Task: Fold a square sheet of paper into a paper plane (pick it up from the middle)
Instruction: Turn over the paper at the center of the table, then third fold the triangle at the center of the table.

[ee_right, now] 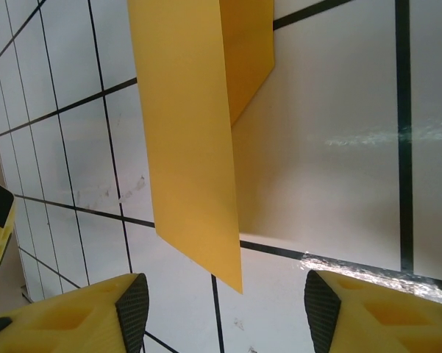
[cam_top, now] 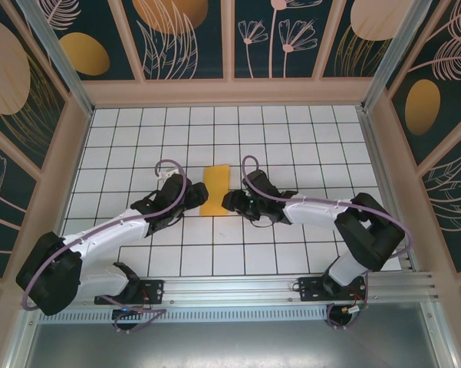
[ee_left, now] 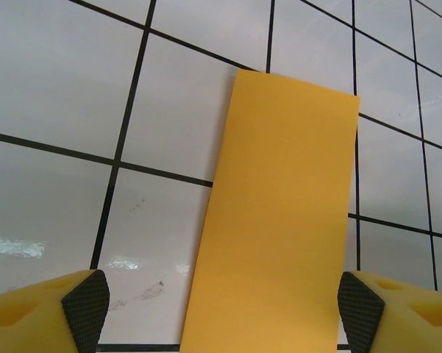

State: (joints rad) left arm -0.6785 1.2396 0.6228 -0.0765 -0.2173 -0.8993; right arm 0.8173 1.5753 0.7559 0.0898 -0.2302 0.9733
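Paper: the sheet of paper (cam_top: 215,190) is folded in 2 and laid on the tiled table (cam_top: 291,138), between the 2 grippers.
Left gripper (cam_top: 182,202): fingers (ee_left: 84,305) are held spread; nothing is pinched; the paper's near end is seen between them.
Right gripper (cam_top: 232,202): fingers (ee_right: 132,309) are held apart; nothing is gripped; the paper is seen just ahead, 1 flap raised.

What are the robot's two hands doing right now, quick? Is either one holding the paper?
Left gripper: open, not gripping the paper.
Right gripper: open, holding nothing.
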